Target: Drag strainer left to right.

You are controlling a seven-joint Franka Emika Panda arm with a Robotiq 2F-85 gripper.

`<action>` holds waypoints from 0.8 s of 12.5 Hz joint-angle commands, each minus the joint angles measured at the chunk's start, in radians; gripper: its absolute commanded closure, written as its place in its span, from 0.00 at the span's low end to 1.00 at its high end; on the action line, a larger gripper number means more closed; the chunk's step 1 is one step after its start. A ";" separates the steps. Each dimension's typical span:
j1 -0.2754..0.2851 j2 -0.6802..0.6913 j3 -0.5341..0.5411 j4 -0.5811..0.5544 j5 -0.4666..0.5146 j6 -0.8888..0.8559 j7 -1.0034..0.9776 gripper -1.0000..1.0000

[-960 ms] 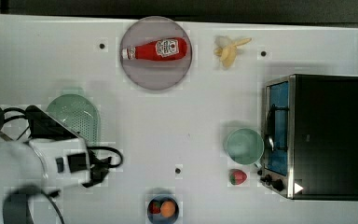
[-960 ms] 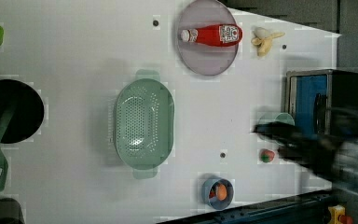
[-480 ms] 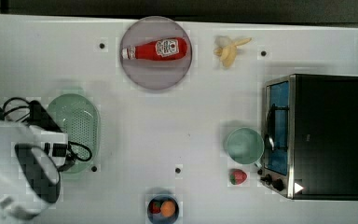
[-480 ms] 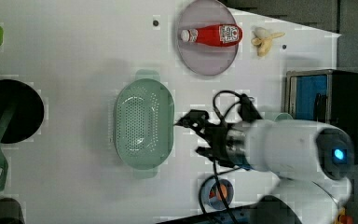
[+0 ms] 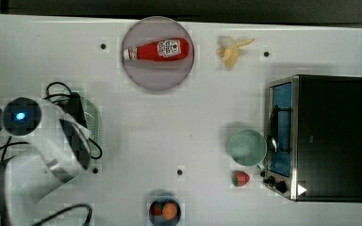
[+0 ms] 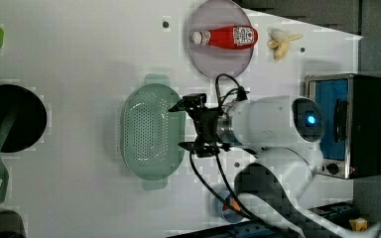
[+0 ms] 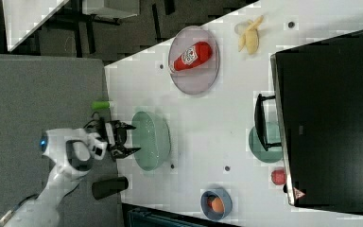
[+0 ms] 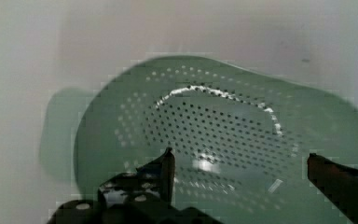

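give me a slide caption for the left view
Open gripper poised at the rim of the mint-green strainer on the white table.

Bright even light, soft shadows, blocky compression; wrist view blurred, glare on strainer [image 8: 223, 140].

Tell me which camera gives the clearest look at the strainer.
The left view: the strainer lies whole there, holes and end tabs visible. The top view hides most of it behind the arm, the right view shows it slanted, the wrist view crops it.
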 commanded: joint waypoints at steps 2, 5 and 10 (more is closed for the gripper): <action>0.013 0.095 0.003 -0.012 -0.109 0.074 0.218 0.00; 0.031 0.156 -0.039 -0.011 -0.117 0.129 0.229 0.00; 0.047 0.172 -0.105 -0.027 -0.117 0.129 0.229 0.00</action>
